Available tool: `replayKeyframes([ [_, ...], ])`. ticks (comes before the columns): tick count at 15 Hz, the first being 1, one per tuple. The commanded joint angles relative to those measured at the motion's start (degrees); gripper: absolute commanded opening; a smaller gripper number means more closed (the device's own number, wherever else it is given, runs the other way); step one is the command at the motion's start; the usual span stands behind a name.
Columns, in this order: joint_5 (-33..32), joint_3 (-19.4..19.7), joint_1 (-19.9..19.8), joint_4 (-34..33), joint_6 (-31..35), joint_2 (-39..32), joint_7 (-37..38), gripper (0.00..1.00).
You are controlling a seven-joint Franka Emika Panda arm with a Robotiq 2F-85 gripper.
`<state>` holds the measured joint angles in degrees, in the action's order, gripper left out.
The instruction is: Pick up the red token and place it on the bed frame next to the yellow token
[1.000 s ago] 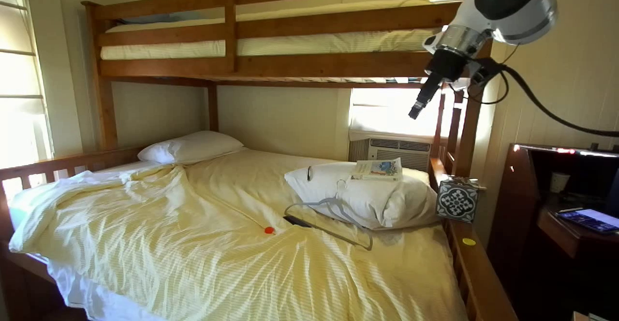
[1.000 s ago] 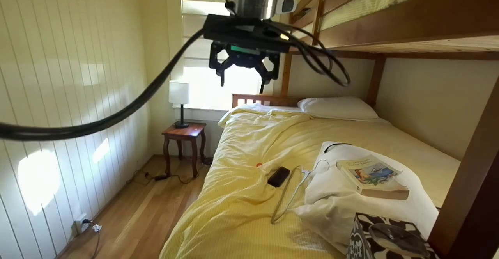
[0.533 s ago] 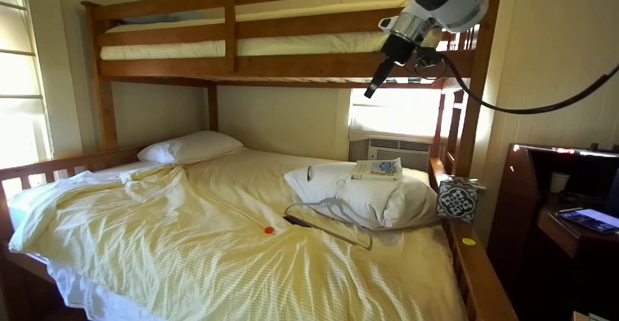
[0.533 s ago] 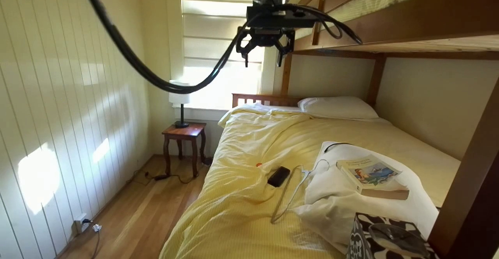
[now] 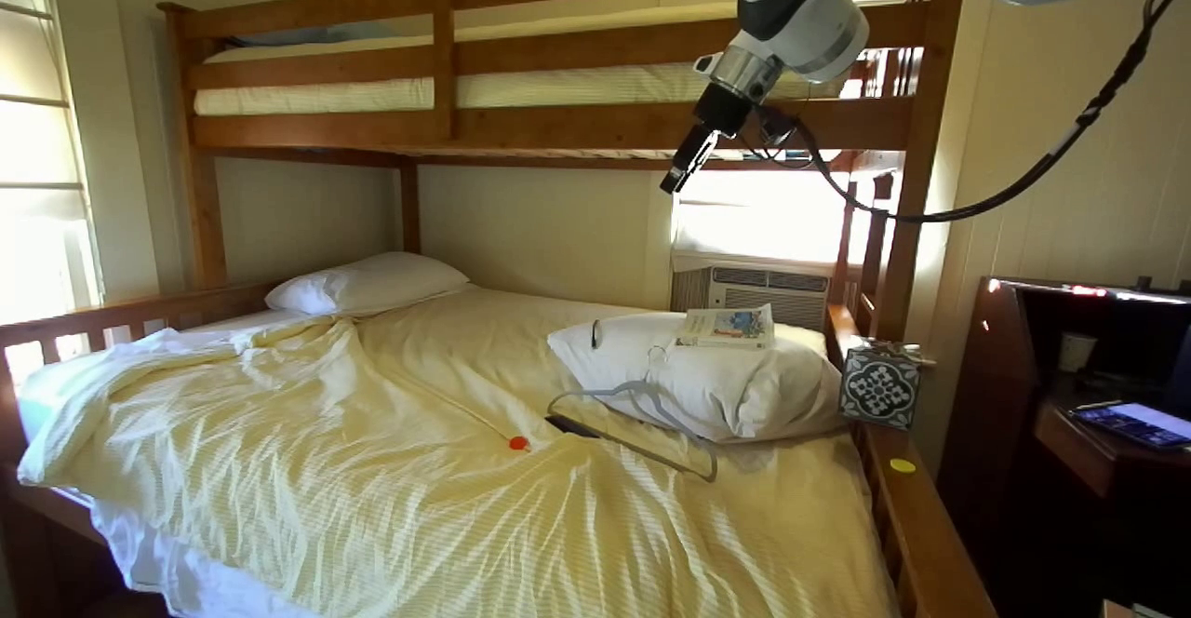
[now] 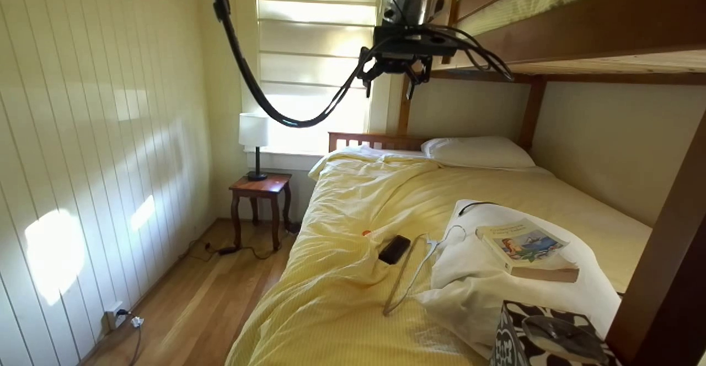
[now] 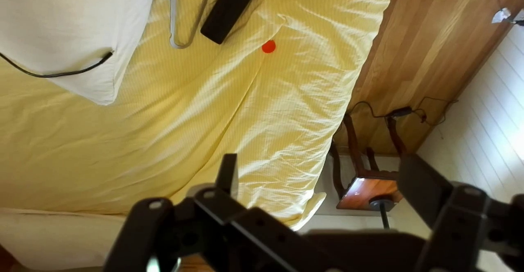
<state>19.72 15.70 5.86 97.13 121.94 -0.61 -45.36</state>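
The red token [image 5: 518, 443] is a small round piece lying on the yellow bedspread; it also shows in an exterior view [image 6: 366, 233] and in the wrist view [image 7: 269, 46]. The yellow token [image 5: 901, 465] lies on the brown rail of the bed frame [image 5: 930, 544] in an exterior view, and is out of view in the wrist view. My gripper [image 5: 668, 188] hangs high above the bed near the upper bunk rail, well apart from both tokens. In the wrist view the gripper [image 7: 319, 159] has its fingers wide apart with nothing between them.
A dark phone-like object [image 6: 394, 249] and a grey hanger [image 7: 173, 14] lie beside the red token. A pillow with a book [image 6: 529, 245] is close by. A patterned box [image 5: 879, 385] stands near the yellow token. The upper bunk rail [image 5: 595, 125] is close behind the gripper.
My gripper has moved left in an exterior view and away from the camera in another, out over the bed. It stays open. The tokens have not moved.
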Motion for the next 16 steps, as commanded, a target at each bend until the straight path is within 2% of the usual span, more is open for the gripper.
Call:
replayKeyframes([
  [1,-0.1,-4.1,-4.1,-0.4,-0.4,0.0,0.1,1.00],
  [3,0.0,-4.1,-4.1,-0.6,-0.5,-0.1,0.1,1.00],
  [6,-3.5,-6.3,-4.4,-5.2,3.6,-5.6,12.8,1.00],
  [8,-8.4,-8.5,-4.6,-11.7,4.5,-12.2,21.7,1.00],
  [9,-10.2,-6.6,-1.8,-14.5,3.0,-14.8,24.6,1.00],
  [10,-12.9,-10.0,-4.3,-17.4,0.7,-17.4,27.7,1.00],
  [12,-16.0,-11.5,-4.0,-22.7,-3.7,-22.7,30.6,1.00],
  [16,-14.3,-15.4,-6.5,-32.9,-18.5,-32.8,26.5,1.00],
])
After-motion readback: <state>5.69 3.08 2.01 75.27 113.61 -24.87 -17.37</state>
